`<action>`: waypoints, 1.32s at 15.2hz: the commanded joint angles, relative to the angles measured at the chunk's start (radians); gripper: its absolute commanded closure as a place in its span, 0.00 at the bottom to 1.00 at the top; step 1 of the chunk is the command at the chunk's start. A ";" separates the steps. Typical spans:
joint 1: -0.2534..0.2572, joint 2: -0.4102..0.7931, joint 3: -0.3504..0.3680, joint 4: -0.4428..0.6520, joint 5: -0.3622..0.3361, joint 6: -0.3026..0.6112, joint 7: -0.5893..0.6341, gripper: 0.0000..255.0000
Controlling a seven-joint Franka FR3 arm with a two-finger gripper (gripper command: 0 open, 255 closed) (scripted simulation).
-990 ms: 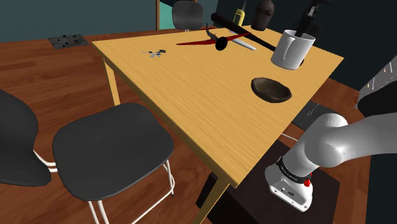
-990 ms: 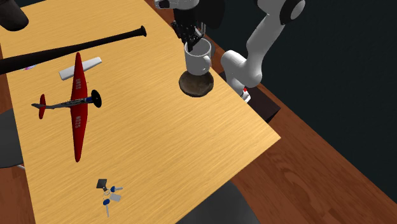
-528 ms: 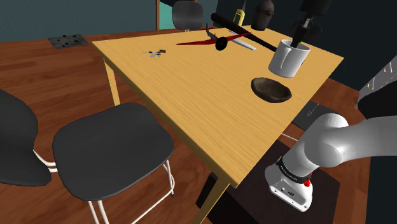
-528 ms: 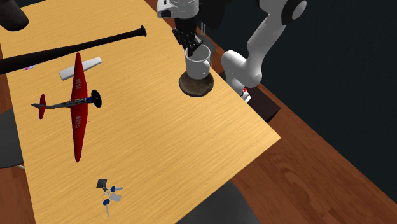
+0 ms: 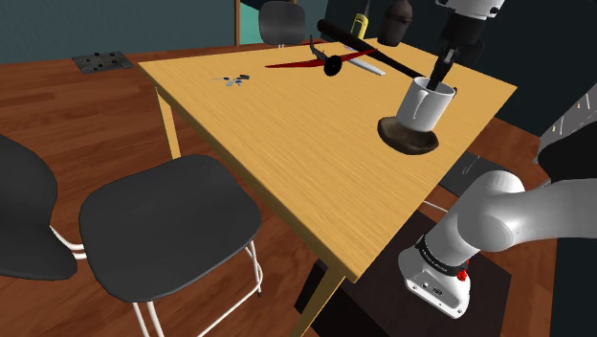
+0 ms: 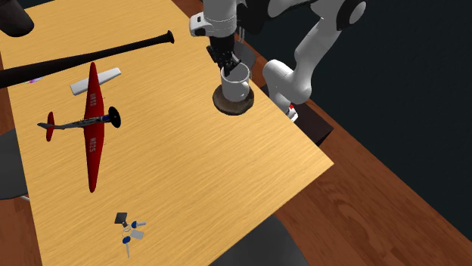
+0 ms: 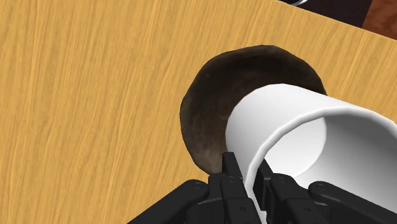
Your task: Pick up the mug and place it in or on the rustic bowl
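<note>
While the all-black two-finger gripper (image 7: 247, 183) pinches the rim of the plain white mug (image 7: 286, 130), you have its fingers narrowed to the thickness of the mug's wall, one inside and one outside. The mug stands nearly upright with its base within the dark brown, rough-surfaced bowl (image 5: 409, 140), near the edge of the light wooden table (image 5: 287, 144) closest to the stand.

You can count one mug, one bowl, one black baseball bat (image 6: 91, 57), one red toy aeroplane (image 6: 91, 125) and one small cluster of blue and dark bits (image 6: 128, 229). Two dark-seated chairs (image 5: 167, 218) stand beside the table. White lettering marks the aeroplane's wing, but it is too small to read.
</note>
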 commanded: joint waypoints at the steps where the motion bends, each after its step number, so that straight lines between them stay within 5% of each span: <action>1: -0.001 -0.010 -0.001 -0.033 -0.001 0.024 0.002 1.00; 12: -0.003 -0.029 -0.005 -0.092 -0.005 0.064 0.004 1.00; 13: -0.003 -0.029 -0.005 -0.092 -0.005 0.064 0.004 0.00; 18: -0.003 -0.029 -0.005 -0.092 -0.005 0.064 0.004 0.00; 20: 0.000 0.001 0.000 -0.005 0.000 0.007 0.001 0.00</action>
